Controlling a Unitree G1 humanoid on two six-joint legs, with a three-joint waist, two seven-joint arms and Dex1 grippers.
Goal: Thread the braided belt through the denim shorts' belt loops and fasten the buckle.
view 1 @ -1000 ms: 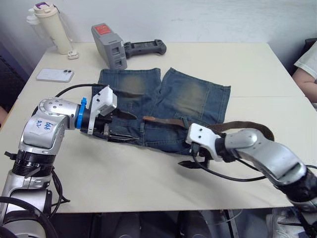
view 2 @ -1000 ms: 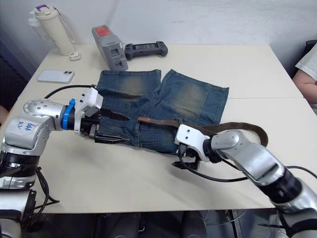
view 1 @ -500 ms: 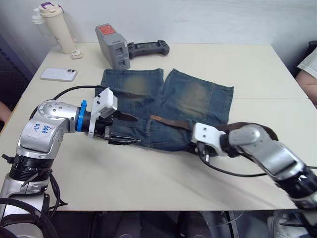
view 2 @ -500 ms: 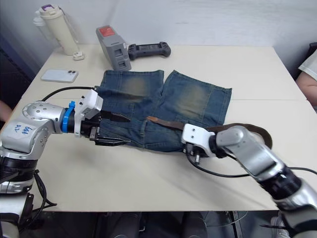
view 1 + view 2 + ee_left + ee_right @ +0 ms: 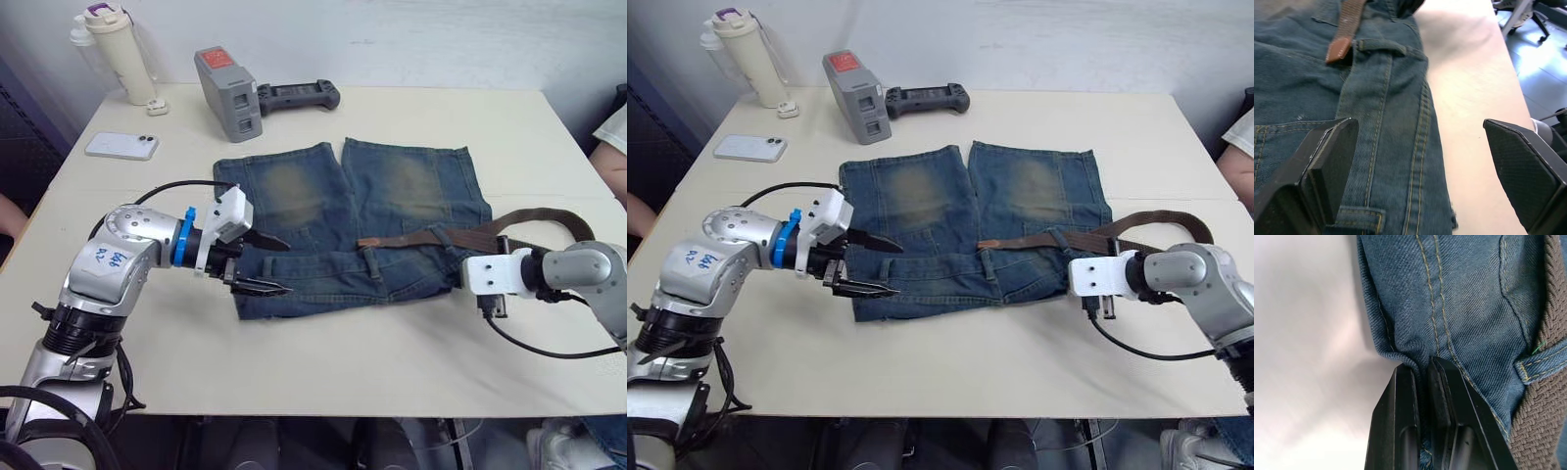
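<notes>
Left tool point(image 5: 257, 264) hangs at the left end of the denim shorts' point(image 5: 392, 211) waistband with its two black fingers point(image 5: 1327, 166) spread wide and nothing between them; one finger sits over the denim, the other over bare tabletop point(image 5: 323, 352) just off the waistband edge. Those shorts lie flat near the middle of the tabletop, waistband toward the robot and the two legs with their yellowish worn patches pointing away.

Along the waistband, right of the left tool, the braided belt point(image 5: 431, 237) runs across the right half of the shorts. Its darker brown tip point(image 5: 1339, 49) lies on the denim near the middle of the waistband, just beside one of the belt loops point(image 5: 1382, 46). Farther right the belt passes under another loop point(image 5: 1540, 364), then leaves the shorts and curves in a wide loop on the tabletop past their right edge. I cannot make out the buckle.

Right tool point(image 5: 1422, 396) is at the right end of the waistband, its fingers closed tight on a pinched fold of denim at the shorts' edge, with the woven belt just beside them.

Beyond the shorts' legs, from left to right, stand a cream bottle point(image 5: 118, 54), a white phone point(image 5: 120, 146), a grey box point(image 5: 228, 80) and a dark handheld controller point(image 5: 299, 95).
</notes>
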